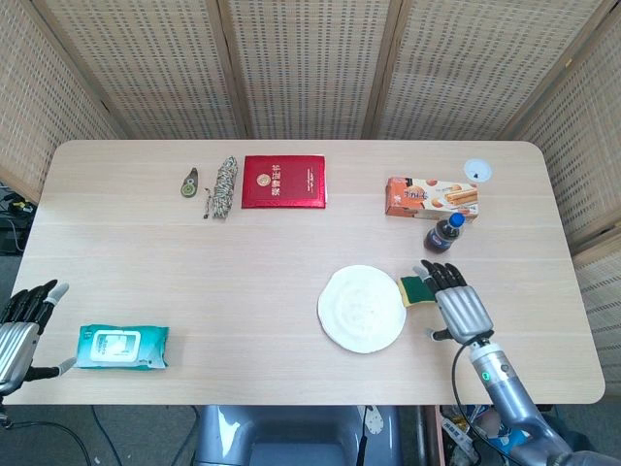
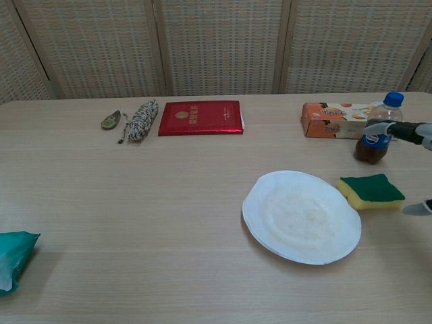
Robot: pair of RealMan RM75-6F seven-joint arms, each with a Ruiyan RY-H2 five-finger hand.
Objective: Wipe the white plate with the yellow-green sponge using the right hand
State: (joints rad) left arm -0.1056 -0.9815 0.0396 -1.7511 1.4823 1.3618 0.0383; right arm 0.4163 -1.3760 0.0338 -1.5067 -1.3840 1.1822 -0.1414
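Observation:
The white plate [image 1: 361,308] [image 2: 301,214] lies flat on the table, right of centre. The yellow-green sponge [image 1: 416,289] [image 2: 372,191] rests on the table, green side up, touching the plate's right rim. My right hand [image 1: 458,303] is open just right of the sponge, fingers spread and holding nothing; the chest view catches only its fingertips [image 2: 409,132] at the right edge. My left hand [image 1: 21,327] hangs open off the table's front left corner, empty.
A cola bottle [image 1: 444,233] [image 2: 378,138] stands just behind the sponge and right hand. Behind it lie a snack box [image 1: 431,196] and a flat white disc [image 1: 476,171]. A red booklet [image 1: 283,182], a rope bundle [image 1: 223,186] and a wipes pack [image 1: 122,347] lie further left.

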